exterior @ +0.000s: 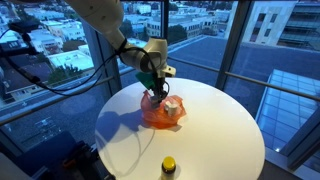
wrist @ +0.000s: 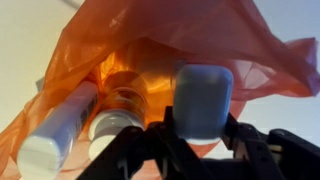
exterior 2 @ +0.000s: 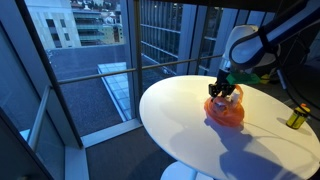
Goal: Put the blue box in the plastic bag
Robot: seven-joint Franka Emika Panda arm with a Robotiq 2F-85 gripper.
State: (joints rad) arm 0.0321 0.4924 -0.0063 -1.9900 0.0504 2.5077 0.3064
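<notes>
An orange translucent plastic bag (exterior: 163,111) lies on the round white table (exterior: 215,130); it also shows in the other exterior view (exterior 2: 225,109) and fills the wrist view (wrist: 160,50). My gripper (wrist: 200,135) is shut on the blue box (wrist: 203,97), a rounded light-blue case, and holds it at the bag's open mouth. In both exterior views the gripper (exterior: 153,90) (exterior 2: 225,92) hangs right over the bag and hides part of the box. Inside the bag lie a white tube (wrist: 60,130) and an orange-labelled container (wrist: 120,105).
A small yellow can with a yellow lid (exterior: 168,166) stands near the table's edge, also seen in the other exterior view (exterior 2: 296,116). Glass windows and railings surround the table. The arm's shadow falls on the tabletop.
</notes>
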